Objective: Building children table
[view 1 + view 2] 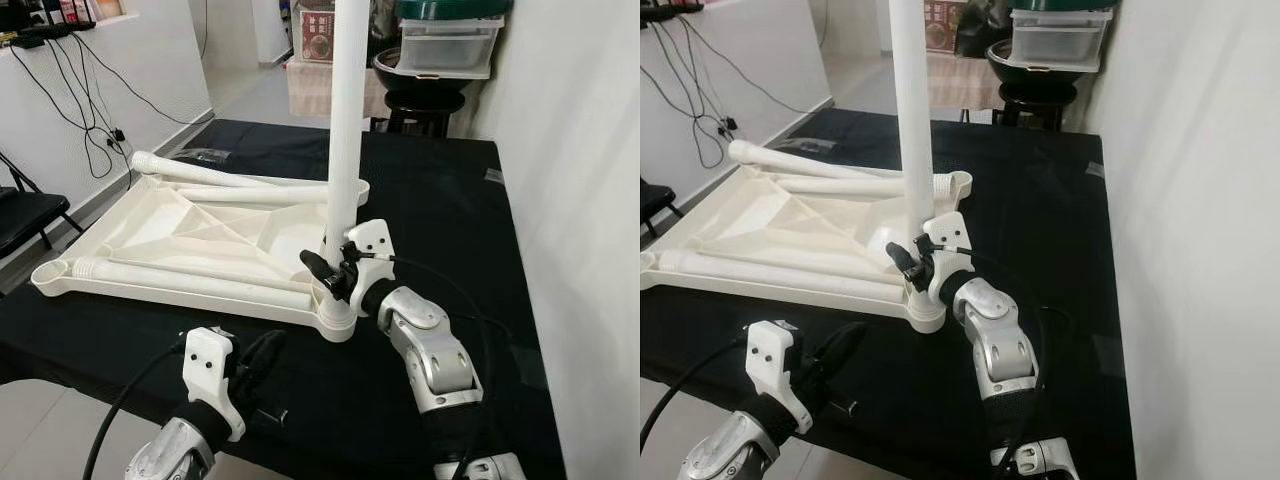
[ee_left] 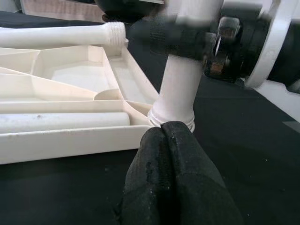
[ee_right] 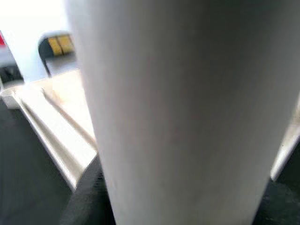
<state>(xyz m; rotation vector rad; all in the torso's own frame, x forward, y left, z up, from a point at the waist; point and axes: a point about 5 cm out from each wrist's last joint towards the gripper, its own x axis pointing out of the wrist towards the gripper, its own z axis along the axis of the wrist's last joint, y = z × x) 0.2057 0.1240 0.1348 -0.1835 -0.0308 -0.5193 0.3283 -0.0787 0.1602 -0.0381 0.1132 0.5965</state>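
A white plastic tabletop (image 1: 150, 230) lies upside down on a black-covered table. One white leg (image 1: 347, 120) stands upright in its near right corner socket. My right gripper (image 1: 335, 270) is shut on this leg just above the socket, and in the right wrist view the leg (image 3: 187, 112) is pressed close to the camera. Three loose legs lie in the tray: one at the far side (image 1: 200, 172), one beside it (image 1: 270, 195), one along the near rim (image 1: 190, 280). My left gripper (image 1: 265, 355) is shut and empty, low at the table's front edge, with its fingertips (image 2: 154, 140) pointing at the socket.
The black cloth (image 1: 440, 200) runs to a white wall (image 1: 580, 150) on the right. A stool with stacked bins (image 1: 430, 60) stands behind the table. A folding chair (image 1: 25, 215) and hanging cables (image 1: 80, 110) are on the left.
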